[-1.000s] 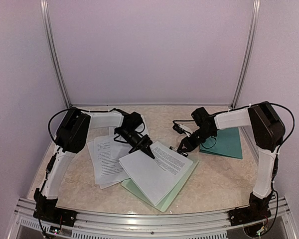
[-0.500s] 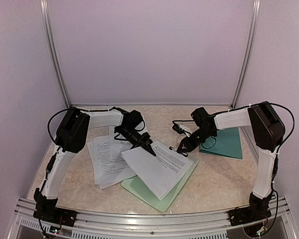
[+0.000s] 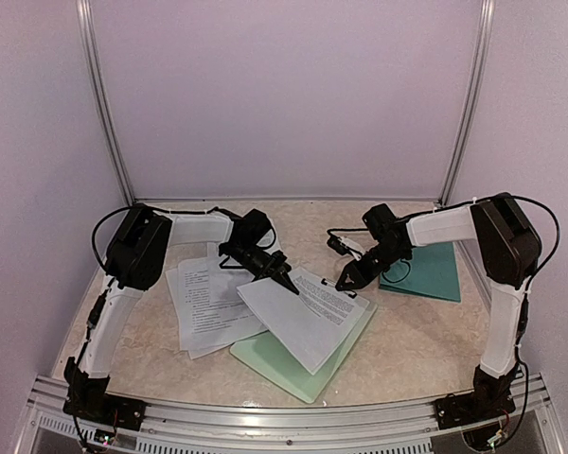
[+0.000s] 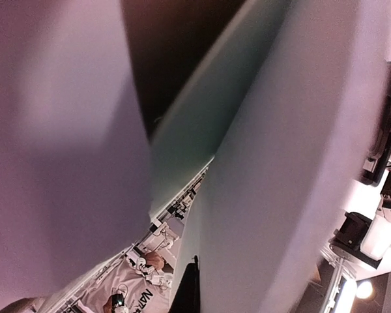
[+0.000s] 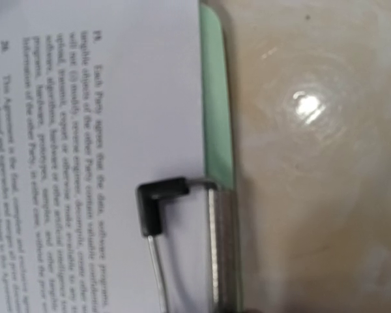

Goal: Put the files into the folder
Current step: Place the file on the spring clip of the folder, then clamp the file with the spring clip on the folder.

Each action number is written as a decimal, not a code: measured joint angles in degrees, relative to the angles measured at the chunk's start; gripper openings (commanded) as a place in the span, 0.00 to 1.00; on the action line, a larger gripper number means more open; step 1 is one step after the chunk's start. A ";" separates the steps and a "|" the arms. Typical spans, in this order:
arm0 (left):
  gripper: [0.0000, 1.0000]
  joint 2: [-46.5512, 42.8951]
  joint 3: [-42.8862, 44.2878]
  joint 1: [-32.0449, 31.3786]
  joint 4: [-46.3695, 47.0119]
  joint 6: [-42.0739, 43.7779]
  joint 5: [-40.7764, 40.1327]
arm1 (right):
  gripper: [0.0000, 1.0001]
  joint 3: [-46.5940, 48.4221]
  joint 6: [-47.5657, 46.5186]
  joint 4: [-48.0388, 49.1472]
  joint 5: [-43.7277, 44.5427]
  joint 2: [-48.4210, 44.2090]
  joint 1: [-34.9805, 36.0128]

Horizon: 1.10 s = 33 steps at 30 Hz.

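1. The left gripper (image 3: 282,280) is pinched tight on the left edge of one white sheet (image 3: 298,322). It holds that end up off the pale green clipboard (image 3: 282,371).
2. The sheet's long side runs from 11 o'clock down to 5 o'clock in the top view.
3. More files (image 3: 201,307) lie flat on the table (image 3: 407,340), at 9 o'clock from the clipboard.
4. The dark green folder (image 3: 431,270) lies flat at 3 o'clock from the left gripper. It is well apart, with the right gripper (image 3: 348,279) in between.
5. The right gripper sits at the clipboard's clip (image 5: 216,222). I cannot tell if its fingers are wide or narrow.
6. I think the sheet must travel toward 3 o'clock. The right arm is nearer the folder.
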 measured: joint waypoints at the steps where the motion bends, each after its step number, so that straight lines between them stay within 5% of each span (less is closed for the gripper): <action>1: 0.00 -0.04 -0.39 0.00 0.72 0.07 0.09 | 0.00 0.00 0.00 0.00 0.07 0.00 0.00; 33: 0.00 -0.66 -1.90 -0.39 0.59 4.37 -0.85 | 0.00 0.74 -0.02 -0.50 0.55 0.00 0.02</action>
